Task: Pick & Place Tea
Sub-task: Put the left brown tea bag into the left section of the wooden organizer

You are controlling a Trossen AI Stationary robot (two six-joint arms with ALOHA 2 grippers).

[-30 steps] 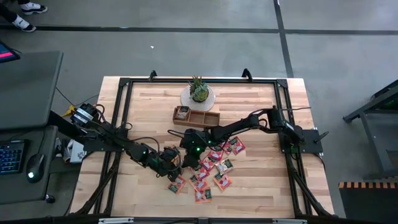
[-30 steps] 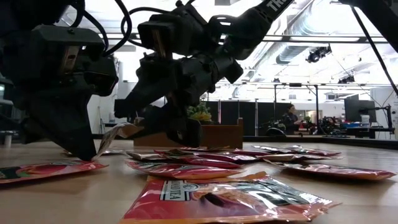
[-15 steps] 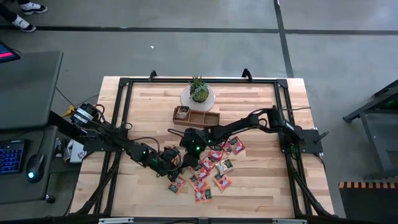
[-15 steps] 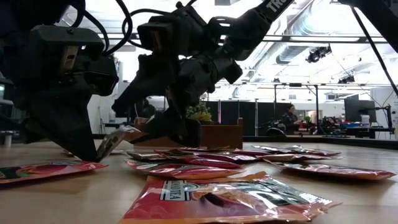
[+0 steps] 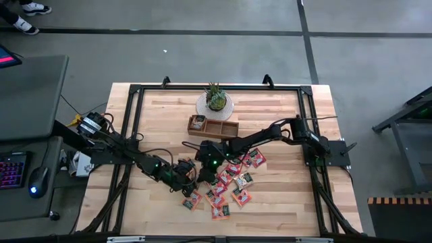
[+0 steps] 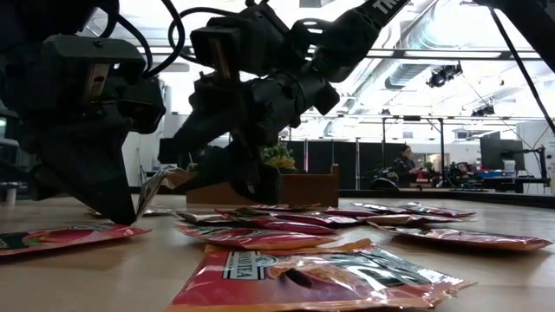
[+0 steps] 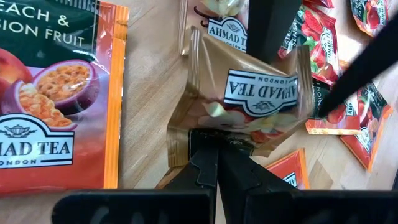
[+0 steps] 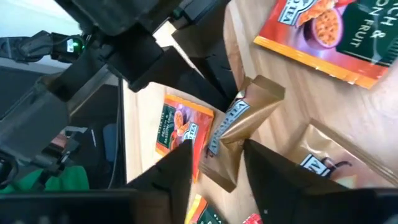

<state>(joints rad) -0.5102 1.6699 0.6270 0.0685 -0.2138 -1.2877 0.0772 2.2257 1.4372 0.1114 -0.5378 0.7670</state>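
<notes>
**Two grippers meet at one tea sachet**

The left gripper [image 7: 217, 163] pinches a beige Ahmad Tea sachet [image 7: 249, 102] tilted up on the wooden table [image 5: 283, 202]. The right gripper [image 8: 217, 163], fingers spread, straddles its far edge. Red-orange sachets [image 5: 233, 182] lie scattered nearby.

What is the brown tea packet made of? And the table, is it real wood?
The brown packet looks like thin foil-lined paper with a dull metallic sheen: it creases sharply and bends where the left claw pinches it. The table looks like wood, probably glued strips: pale planks with visible grain and a smooth, lightly glossy finish.
</notes>
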